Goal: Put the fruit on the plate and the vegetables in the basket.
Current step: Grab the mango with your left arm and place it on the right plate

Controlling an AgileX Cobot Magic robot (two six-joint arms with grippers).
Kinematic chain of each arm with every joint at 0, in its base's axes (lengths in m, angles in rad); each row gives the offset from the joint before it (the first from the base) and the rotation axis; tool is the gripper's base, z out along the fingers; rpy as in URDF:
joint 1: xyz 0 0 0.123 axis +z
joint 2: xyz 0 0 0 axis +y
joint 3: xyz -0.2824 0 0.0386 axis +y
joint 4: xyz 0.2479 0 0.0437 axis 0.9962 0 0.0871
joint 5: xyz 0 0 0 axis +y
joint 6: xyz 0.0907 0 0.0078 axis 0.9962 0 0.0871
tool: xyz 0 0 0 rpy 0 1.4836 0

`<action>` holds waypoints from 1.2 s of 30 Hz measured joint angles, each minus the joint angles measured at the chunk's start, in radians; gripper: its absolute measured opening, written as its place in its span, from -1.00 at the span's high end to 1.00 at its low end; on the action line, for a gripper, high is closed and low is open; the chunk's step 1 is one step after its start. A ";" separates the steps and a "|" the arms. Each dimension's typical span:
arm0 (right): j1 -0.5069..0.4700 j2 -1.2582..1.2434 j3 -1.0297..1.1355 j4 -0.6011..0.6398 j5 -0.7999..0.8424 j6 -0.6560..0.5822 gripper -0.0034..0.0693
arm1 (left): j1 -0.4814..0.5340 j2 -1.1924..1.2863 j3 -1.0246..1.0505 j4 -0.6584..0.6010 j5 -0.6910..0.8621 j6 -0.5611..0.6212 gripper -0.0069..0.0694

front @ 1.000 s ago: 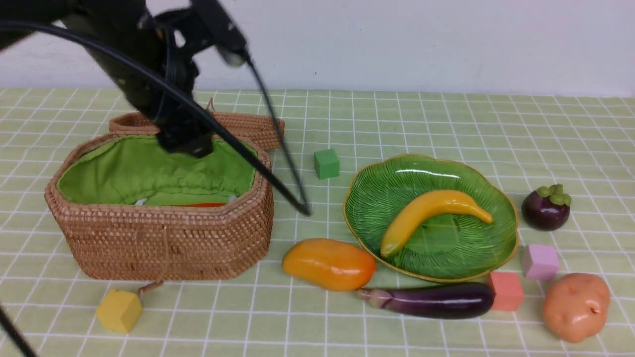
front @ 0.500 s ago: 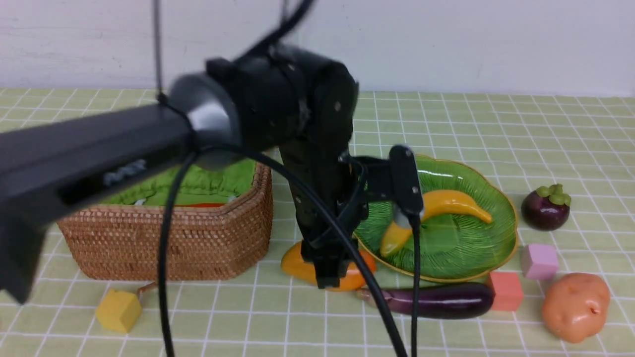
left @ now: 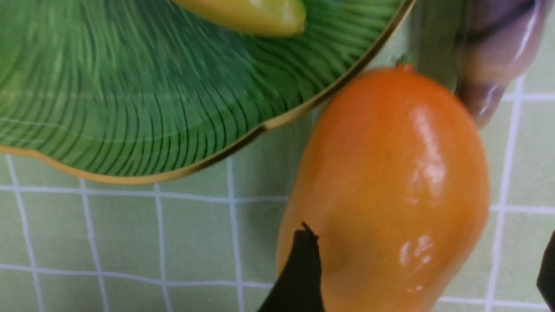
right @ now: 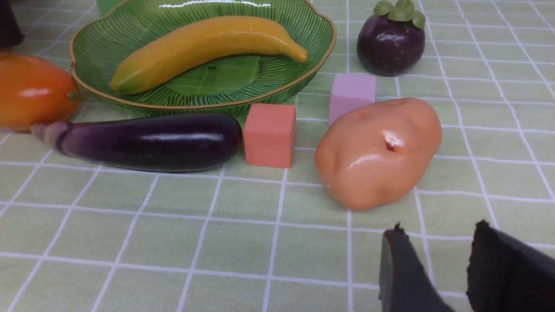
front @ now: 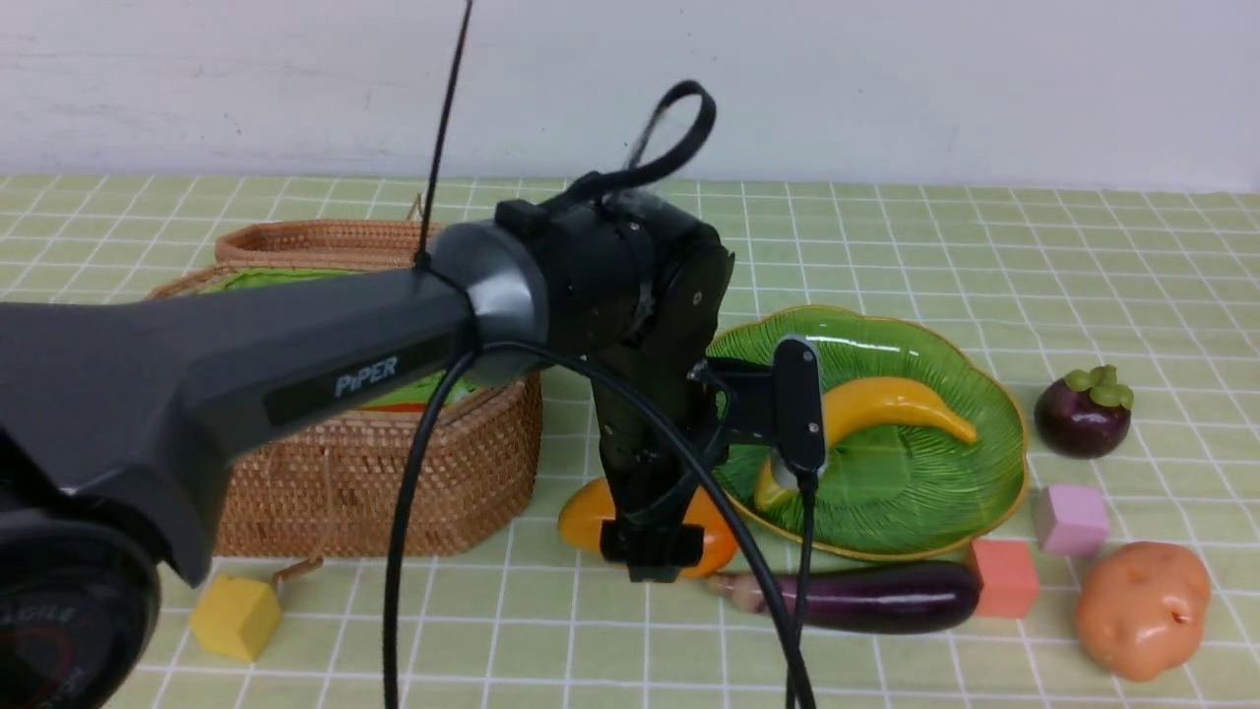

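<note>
Straddling the mango (left: pixel 386 186) with our left gripper (left: pixel 429 242) open and empty, we seem to begin the fruit step; next, close and lift to the plate (left: pixel 130 108).

Left gripper (left: pixel 427 247) spread wide, jaws either side of the mango (left: pixel 390 173). Mango just beside plate (left: pixel 130 99) rim; eggplant (left: pixel 494 52) end close by. Banana (left: pixel 247 13) tip on plate.

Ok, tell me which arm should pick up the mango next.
Left. The left gripper, open, is right over the mango beside the plate. The right gripper sits near the potato, farther from the mango.
</note>
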 joint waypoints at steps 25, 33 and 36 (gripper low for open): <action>0.000 0.000 0.000 0.000 0.000 0.000 0.25 | 0.000 0.061 0.000 0.148 0.028 -0.001 -0.57; 0.000 0.000 0.000 0.000 0.000 0.000 0.25 | -0.012 -0.050 -0.098 0.084 0.069 -0.160 -0.57; 0.000 0.000 0.000 0.000 0.000 0.000 0.25 | -0.027 -0.059 -0.175 0.000 0.030 -0.347 -0.57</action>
